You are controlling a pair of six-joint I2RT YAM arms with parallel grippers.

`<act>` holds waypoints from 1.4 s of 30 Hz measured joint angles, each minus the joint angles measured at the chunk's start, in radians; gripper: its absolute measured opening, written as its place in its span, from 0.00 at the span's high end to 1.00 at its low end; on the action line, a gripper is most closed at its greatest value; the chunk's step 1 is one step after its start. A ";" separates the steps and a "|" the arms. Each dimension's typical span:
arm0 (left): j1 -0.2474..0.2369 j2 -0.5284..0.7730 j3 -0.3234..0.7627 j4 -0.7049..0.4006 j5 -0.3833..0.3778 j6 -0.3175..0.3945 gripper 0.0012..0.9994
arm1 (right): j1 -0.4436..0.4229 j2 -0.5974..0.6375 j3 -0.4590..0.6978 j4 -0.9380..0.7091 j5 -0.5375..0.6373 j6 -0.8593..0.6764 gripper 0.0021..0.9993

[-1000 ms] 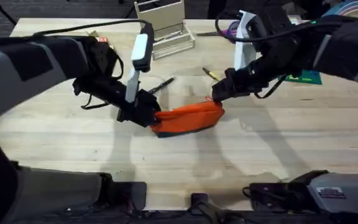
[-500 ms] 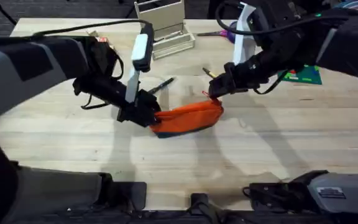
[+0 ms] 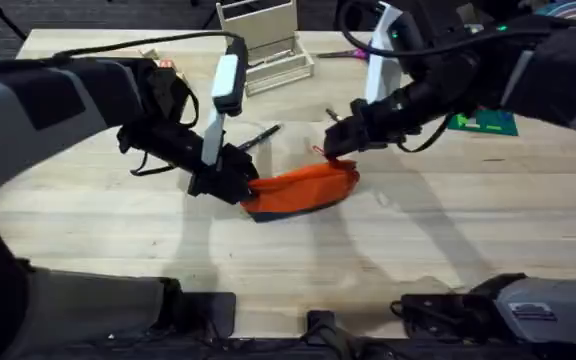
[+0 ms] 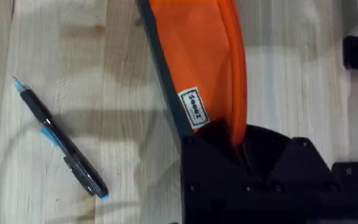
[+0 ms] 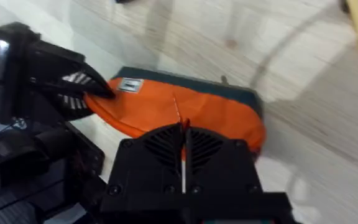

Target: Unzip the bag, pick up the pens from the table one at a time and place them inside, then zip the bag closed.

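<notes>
The orange bag [image 3: 303, 188] lies in the middle of the wooden worktop [image 3: 438, 230]. It is soft cloth, long and rounded, with a dark strip along its bottom edge and a small white tag [image 4: 194, 109]. What is inside cannot be seen.

The left hand [image 3: 238, 183] is closed tight on the bag's left end. The right hand [image 3: 336, 143] is closed on a thin red pull [image 5: 180, 127] at the bag's right end.

The black pen [image 3: 258, 135] lies on the planks just behind the bag. The thin yellow pen [image 3: 339, 119] lies near the right hand.
</notes>
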 joint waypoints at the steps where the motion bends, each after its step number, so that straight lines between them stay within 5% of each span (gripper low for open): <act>1: 0.000 0.000 0.000 0.000 0.000 0.000 0.96 | 0.013 0.000 0.000 0.013 -0.001 0.013 0.97; 13: 0.000 0.000 0.000 0.001 -0.002 0.000 0.96 | 0.190 0.000 0.000 0.209 0.004 0.197 0.97; 26: 0.000 0.000 0.000 -0.001 -0.001 0.000 0.96 | 0.360 0.007 0.000 0.320 0.145 0.354 0.97; 42: 0.007 0.000 0.000 0.000 -0.011 -0.001 0.96 | 0.433 0.080 0.000 0.428 0.178 0.469 0.97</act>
